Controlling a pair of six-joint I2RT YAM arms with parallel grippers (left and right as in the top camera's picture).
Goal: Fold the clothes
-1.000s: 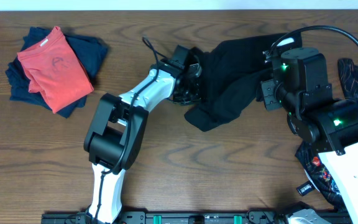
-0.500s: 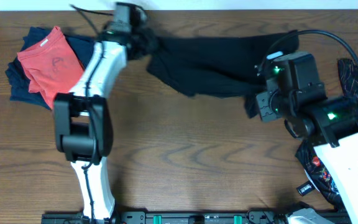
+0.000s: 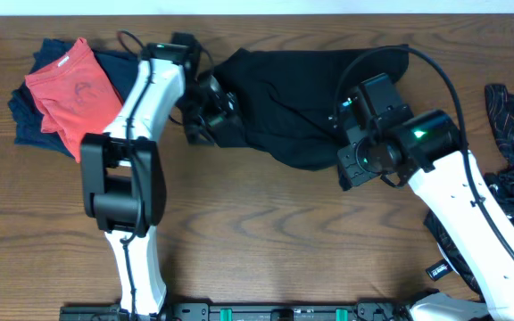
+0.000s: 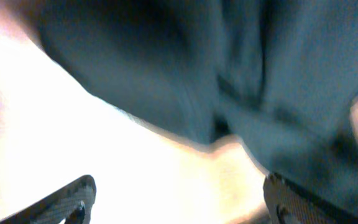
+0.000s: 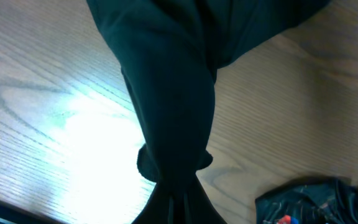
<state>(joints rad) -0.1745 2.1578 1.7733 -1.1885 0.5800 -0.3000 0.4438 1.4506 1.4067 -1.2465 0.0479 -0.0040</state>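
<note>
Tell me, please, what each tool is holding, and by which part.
The right tool is shut on the black garment, pinching a bunched fold toward its right end. The left tool is open, holding nothing.

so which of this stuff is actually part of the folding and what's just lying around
Job: black garment, pinched by the right gripper; open left gripper at its edge; printed dark clothes.
Lying about: red top on navy pile, apparently folded; small black object.

Your left wrist view is blurred: the black garment [image 4: 278, 74] shows no clear folds, and the bottom edge cuts off the fingers [image 4: 73, 199] of the left gripper [image 4: 179, 186]. In the right wrist view, the right gripper's shut fingers hold the cloth at the bottom edge. Overhead, the patterned garment [image 3: 511, 111] runs off the right edge.
</note>
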